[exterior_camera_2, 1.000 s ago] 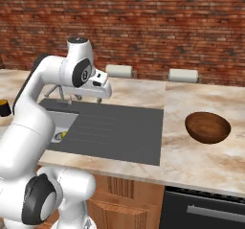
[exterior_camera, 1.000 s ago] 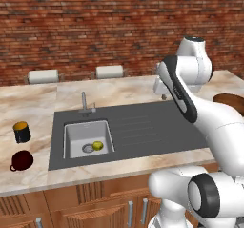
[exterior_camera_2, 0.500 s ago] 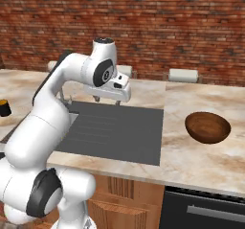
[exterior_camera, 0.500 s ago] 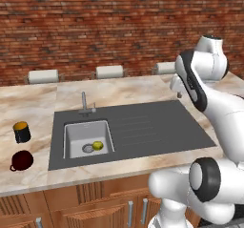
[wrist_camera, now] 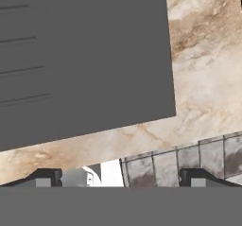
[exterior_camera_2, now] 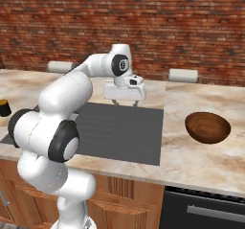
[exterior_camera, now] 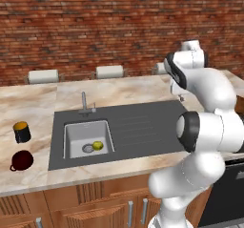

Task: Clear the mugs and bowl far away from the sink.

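The black mug (exterior_camera: 21, 131) with its yellow-orange inside stands on the counter left of the sink (exterior_camera: 88, 139); its edge also shows as the black mug (exterior_camera_2: 4, 107). The dark red mug (exterior_camera: 21, 160) sits just in front of it. The brown bowl (exterior_camera_2: 208, 127) rests on the marble right of the draining board (exterior_camera_2: 119, 127). My gripper (exterior_camera_2: 125, 101) hangs open and empty above the back right part of the draining board, well left of the bowl. In the hand view my gripper (wrist_camera: 120, 180) shows wide-apart fingertips (wrist_camera: 45, 178) over the board's corner (wrist_camera: 80, 55).
A small yellow-green round thing (exterior_camera: 97, 145) lies in the basin, and a thin tap (exterior_camera: 84, 102) stands behind it. White stool backs stand along the far side of the counter, before the brick wall. A dark appliance front (exterior_camera_2: 210, 209) sits under the counter at the right.
The arm has swung to the right across the draining board and a little lower, bringing the open gripper nearer the bowl. Mugs and bowl have not moved.
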You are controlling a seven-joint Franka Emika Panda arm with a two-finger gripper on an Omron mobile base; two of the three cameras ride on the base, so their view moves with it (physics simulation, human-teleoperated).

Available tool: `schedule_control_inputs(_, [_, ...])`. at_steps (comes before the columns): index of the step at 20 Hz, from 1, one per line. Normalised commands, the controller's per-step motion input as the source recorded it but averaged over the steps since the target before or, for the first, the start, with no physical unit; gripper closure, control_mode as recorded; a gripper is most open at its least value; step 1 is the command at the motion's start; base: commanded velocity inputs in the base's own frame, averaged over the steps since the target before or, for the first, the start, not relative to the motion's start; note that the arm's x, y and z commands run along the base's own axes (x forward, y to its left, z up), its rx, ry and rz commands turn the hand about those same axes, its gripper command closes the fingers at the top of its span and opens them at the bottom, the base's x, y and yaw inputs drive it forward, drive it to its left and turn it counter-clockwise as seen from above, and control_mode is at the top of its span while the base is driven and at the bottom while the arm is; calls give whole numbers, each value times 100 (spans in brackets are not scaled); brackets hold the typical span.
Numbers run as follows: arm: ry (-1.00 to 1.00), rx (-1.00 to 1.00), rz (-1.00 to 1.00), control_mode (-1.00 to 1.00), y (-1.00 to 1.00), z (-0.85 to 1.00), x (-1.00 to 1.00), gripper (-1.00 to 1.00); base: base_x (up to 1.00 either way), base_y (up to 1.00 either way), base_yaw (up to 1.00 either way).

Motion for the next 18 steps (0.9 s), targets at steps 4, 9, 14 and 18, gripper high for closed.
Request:
schedule_control_inputs(4, [3, 0, 0, -100, -89, 0, 36, -100, 0, 0, 0])
schedule_control_inputs(9, [0, 1, 0, -100, -94, 0, 16, -100, 0, 0, 0])
schedule_control_inputs(14, [0, 3, 0, -100, -46, -17, 0, -100, 0, 0, 0])
schedule_control_inputs(18, [-4, 2, 7, -100, -48, -19, 10, -100, 0, 0, 0])
